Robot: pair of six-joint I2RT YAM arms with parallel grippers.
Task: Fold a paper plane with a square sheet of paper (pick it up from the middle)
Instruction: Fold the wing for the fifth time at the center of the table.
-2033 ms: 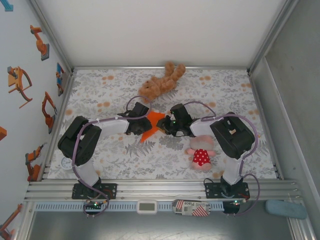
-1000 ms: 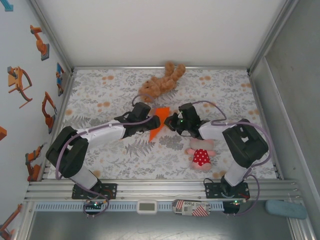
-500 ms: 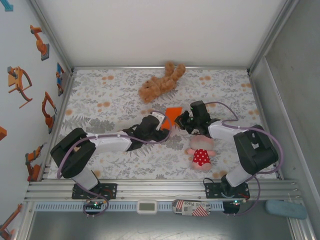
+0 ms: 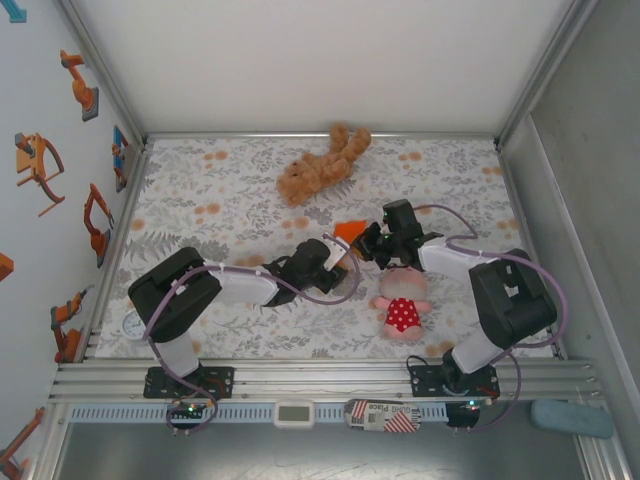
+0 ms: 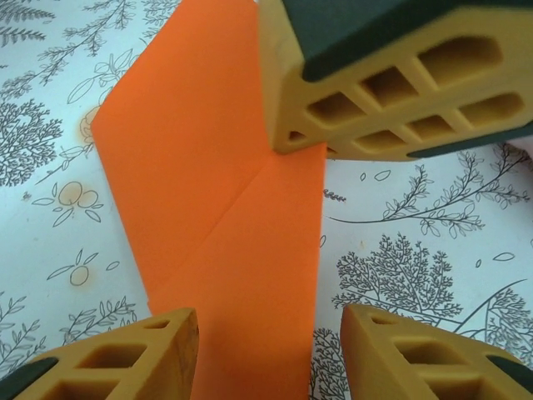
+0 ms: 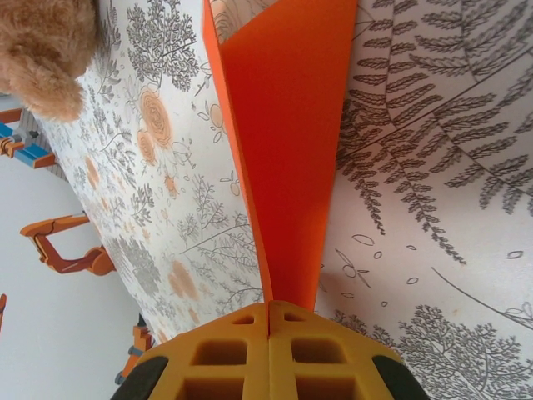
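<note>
My right gripper is pinched tight on one end of the folded orange paper, which sits near the middle of the table, between the bear and the doll. My left gripper stands apart at the paper's other end, one finger over it and the other just beside its edge.

Folded orange paper pinched in closed right gripper, brown plush bear top left, floral tablecloth

On the tabletop we count one folded orange paper, one brown plush bear and one pink doll.
</note>
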